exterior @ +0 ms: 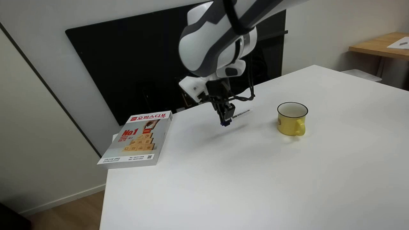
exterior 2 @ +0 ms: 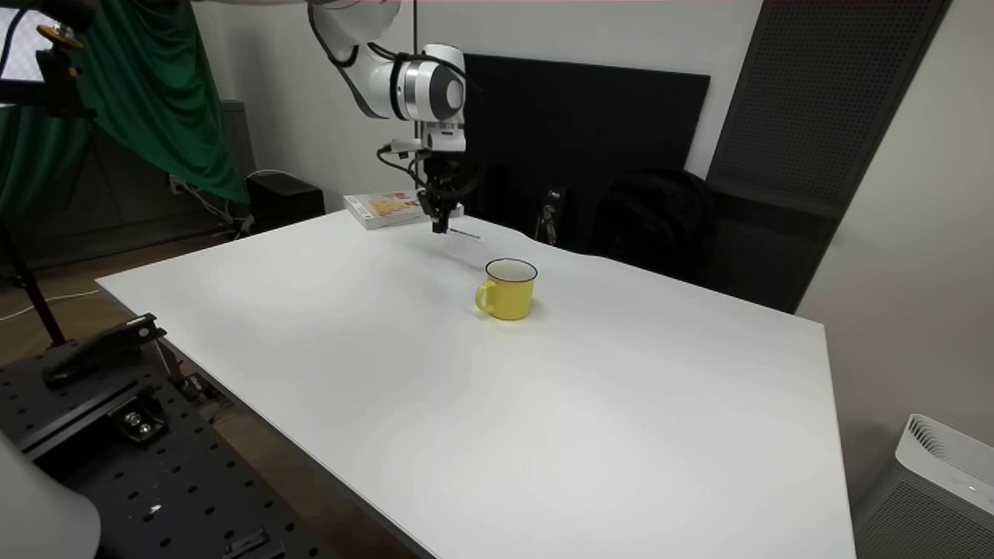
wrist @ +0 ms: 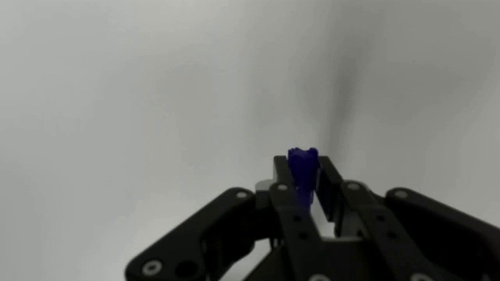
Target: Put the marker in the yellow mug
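The marker (exterior: 241,113) was up above the white table (exterior: 223,185), its blue end pinched in the gripper (wrist: 302,160). The yellow mug (exterior: 288,125) stood apart from it. A thick book (exterior: 138,135) said "No1" in red, under red Korean letters.

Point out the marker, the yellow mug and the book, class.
Marker (wrist: 303,168), wrist view: dark blue end.
Yellow mug (exterior 2: 513,298), in an exterior view: outer wall.
Book (exterior: 136,139), in an exterior view: front cover.
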You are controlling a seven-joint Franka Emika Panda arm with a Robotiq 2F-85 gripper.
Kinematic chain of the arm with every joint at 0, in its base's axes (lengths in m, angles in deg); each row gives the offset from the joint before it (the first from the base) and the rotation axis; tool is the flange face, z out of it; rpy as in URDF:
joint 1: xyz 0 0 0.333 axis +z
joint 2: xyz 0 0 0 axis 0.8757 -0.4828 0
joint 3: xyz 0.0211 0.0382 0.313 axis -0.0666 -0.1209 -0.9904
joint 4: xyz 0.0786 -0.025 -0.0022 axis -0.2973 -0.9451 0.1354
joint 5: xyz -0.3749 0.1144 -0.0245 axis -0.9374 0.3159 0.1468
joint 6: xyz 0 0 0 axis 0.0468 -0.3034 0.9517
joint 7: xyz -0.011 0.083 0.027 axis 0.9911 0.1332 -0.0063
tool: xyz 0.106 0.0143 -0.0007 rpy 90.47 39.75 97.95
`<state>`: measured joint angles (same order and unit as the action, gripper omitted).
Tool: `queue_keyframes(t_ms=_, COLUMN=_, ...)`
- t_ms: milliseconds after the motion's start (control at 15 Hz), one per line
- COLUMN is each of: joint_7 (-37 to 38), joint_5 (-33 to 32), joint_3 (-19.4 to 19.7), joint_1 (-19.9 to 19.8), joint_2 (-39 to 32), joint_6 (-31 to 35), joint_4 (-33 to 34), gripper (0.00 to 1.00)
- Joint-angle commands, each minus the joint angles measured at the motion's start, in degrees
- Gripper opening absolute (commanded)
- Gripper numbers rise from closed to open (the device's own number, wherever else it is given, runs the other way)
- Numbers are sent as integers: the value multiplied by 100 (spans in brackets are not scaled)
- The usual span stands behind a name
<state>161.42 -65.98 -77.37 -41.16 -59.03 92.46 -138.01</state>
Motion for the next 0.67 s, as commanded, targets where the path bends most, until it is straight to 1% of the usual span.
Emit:
queue_keyframes(t_ms=0, joint_7=76, joint_5=115, joint_3=-70, joint_1=-106, joint_2=71, joint_6=-521, joint_4=451, gripper=5)
queue_keyframes(t_ms=267, joint_7=13, joint_5=457, joint_3=-117, joint_1=-421, joint_2=265, joint_6=-695, joint_4=390, gripper=5)
queue_keyframes(t_ms=600, joint_7=-6, joint_5=857, joint_3=-164, joint_1=-989, joint_2=285, joint_6=-854, joint_4=444, gripper=5)
